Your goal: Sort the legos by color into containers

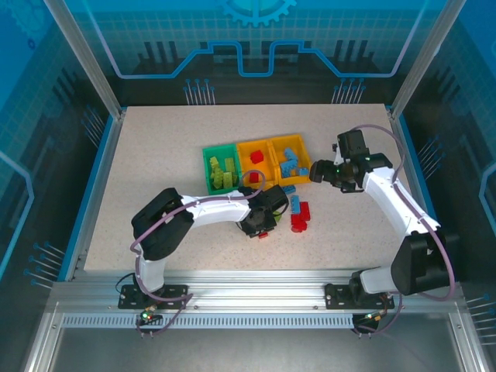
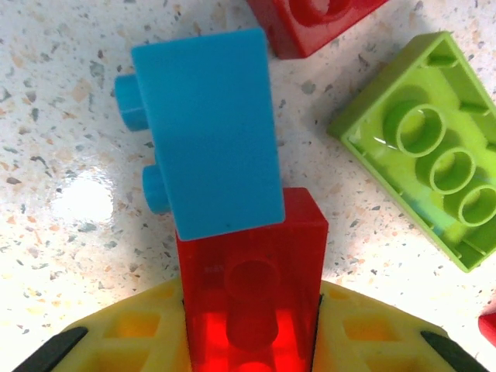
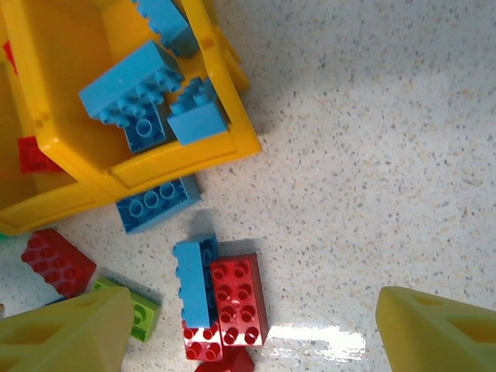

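My left gripper (image 1: 262, 226) is shut on a red lego (image 2: 252, 302), low over the table in front of the containers. Its yellow fingers (image 2: 132, 333) press the brick's two sides. A blue lego (image 2: 205, 132) lies on its side against that brick, and a lime lego (image 2: 426, 147) lies upside down to the right. The green container (image 1: 208, 167) holds lime legos, the middle orange one (image 1: 243, 164) red legos, the right one (image 3: 186, 155) blue legos (image 3: 128, 89). My right gripper (image 1: 315, 175) hovers open beside the right container, above loose blue (image 3: 194, 283) and red (image 3: 239, 301) legos.
More loose legos lie in front of the bins: a blue one (image 3: 159, 203) against the right bin's wall, a red one (image 3: 58, 262), a lime one (image 3: 143, 310) and another red (image 2: 310, 19). The two arms stand close together over this pile. Blue rails edge the table (image 1: 155, 147).
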